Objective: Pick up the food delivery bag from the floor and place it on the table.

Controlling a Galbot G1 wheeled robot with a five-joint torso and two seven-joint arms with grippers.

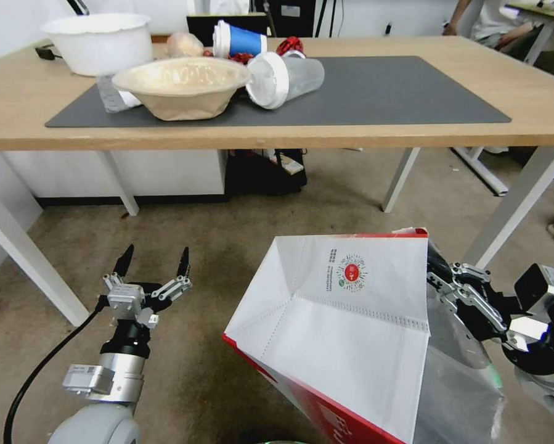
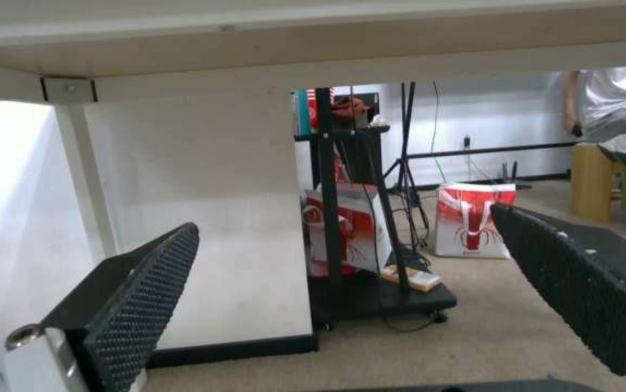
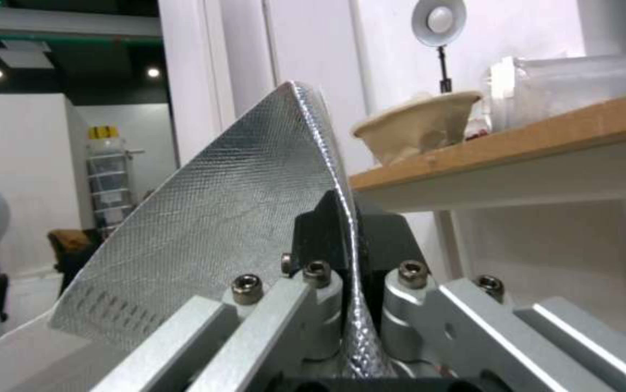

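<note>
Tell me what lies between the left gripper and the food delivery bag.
Bare carpeted floor in the head view: the open left gripper hangs apart from the food delivery bag, which the right gripper pinches.

1. The left gripper (image 1: 154, 261) is showing slim black pointed fingers (image 1: 124, 259) on silver linkages, above a black collar and silver-grey wrist housing.
2. A black cable (image 1: 39, 370) is running along that arm.
3. Its finger pads (image 2: 146, 302) are showing black dimpled rubber.
4. The right gripper (image 3: 347, 239) is showing silver aluminium links fastened with hex-socket screws (image 3: 247, 284).
</note>
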